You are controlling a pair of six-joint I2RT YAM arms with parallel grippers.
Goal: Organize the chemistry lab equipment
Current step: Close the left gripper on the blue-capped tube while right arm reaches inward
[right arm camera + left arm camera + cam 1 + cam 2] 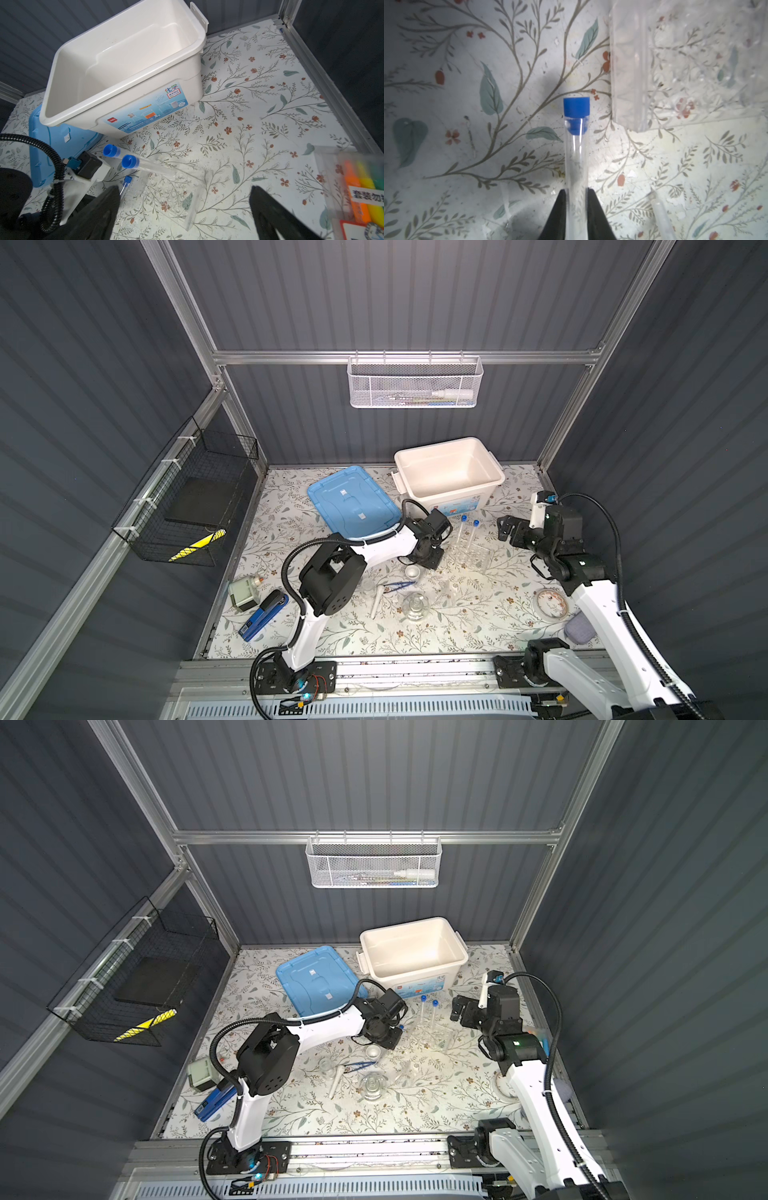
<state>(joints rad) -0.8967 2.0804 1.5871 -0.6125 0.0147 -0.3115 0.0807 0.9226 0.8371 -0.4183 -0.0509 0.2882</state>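
My left gripper [576, 190] is shut on a clear blue-capped test tube [576, 145], cap end sticking out past the black fingers, just above the floral mat beside the clear plastic tube rack [675, 72]. In both top views this gripper [428, 561] is left of the rack [469, 558], where two capped tubes [476, 526] stand. My right gripper [509, 529] hangs open to the right of the rack, empty [185, 189]. Nearer the front lie a small white bowl [412, 571], white pestle [377, 601], blue tweezers [401, 585] and small clear glass vessels [414, 605].
An open white bin [432, 497] stands at the back, its blue lid [353, 506] flat to its left. A blue-black stapler [264, 614] and a small timer [243, 593] sit front left. A marker pack [361, 187] and a round dish [550, 603] are on the right.
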